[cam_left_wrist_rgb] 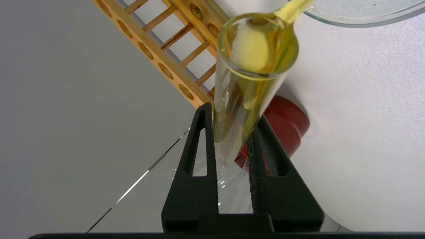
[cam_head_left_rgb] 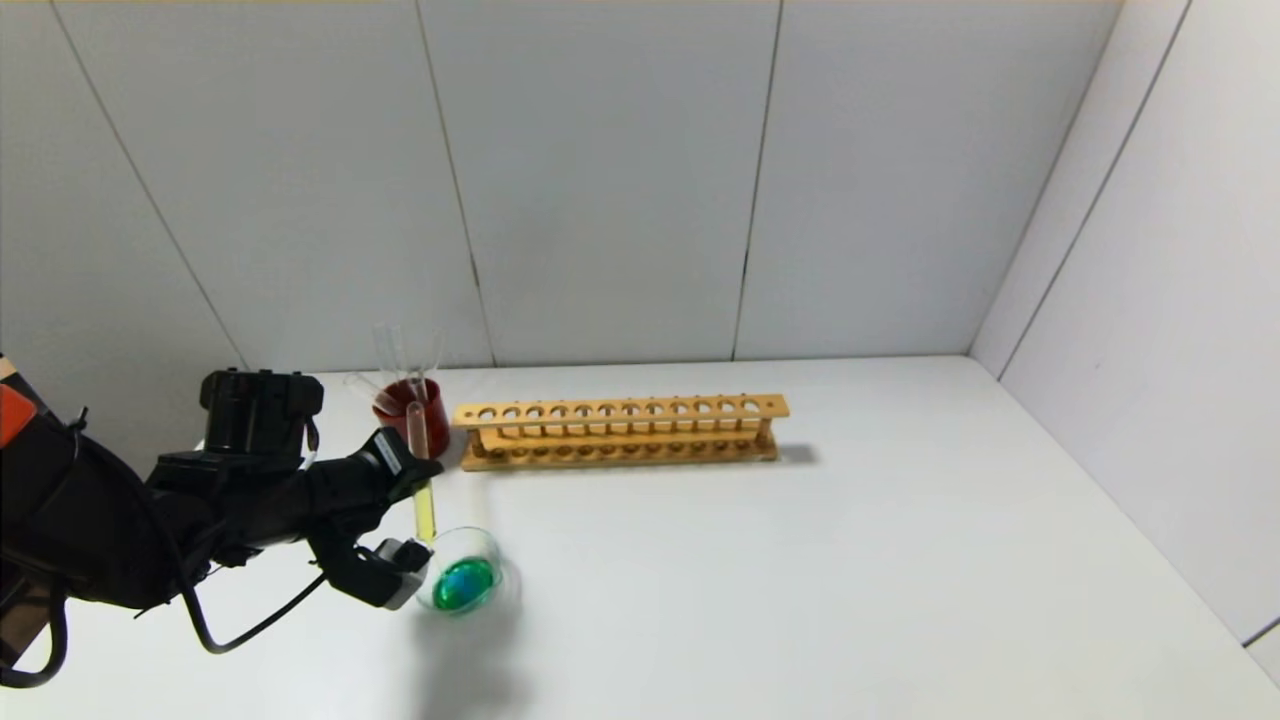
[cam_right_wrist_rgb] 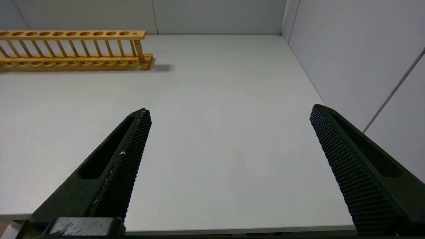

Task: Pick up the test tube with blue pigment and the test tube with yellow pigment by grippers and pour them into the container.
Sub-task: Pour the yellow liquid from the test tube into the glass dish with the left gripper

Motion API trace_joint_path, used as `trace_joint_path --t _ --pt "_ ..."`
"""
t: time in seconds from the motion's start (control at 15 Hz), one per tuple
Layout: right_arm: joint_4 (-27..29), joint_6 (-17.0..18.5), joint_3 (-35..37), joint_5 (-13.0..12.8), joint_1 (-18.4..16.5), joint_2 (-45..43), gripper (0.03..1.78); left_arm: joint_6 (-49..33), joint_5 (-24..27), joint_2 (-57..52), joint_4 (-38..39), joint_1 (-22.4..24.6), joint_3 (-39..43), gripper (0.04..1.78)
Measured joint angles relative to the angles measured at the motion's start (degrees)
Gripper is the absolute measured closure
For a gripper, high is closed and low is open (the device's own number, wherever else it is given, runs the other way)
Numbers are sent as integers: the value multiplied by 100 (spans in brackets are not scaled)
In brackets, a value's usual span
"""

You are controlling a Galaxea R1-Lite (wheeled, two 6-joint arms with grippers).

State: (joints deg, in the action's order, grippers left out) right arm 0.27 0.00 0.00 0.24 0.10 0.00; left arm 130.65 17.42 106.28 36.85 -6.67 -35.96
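L tool [cam_head_left_rgb: 418, 520] clamped tight on yellow tube [cam_head_left_rgb: 422, 480], tube tipped w/ mouth down over rim of glass dish [cam_head_left_rgb: 462, 575]; thin yellow stream leaving mouth in L wrist view. Dish on counter [cam_head_left_rgb: 800, 560] holds green-blue liquid. Red cup [cam_head_left_rgb: 412, 412] w/ clear tubes just behind, wooden rack [cam_head_left_rgb: 620, 430] beside it. R tool [cam_right_wrist_rgb: 229, 129] wide open, holding nothing, high over bare counter.
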Motion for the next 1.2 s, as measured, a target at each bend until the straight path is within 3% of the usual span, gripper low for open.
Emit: trace_joint_path --t 1.2 --pt "0 0 0 0 -2 0 6 424 -4 102 -2 -63 -130 151"
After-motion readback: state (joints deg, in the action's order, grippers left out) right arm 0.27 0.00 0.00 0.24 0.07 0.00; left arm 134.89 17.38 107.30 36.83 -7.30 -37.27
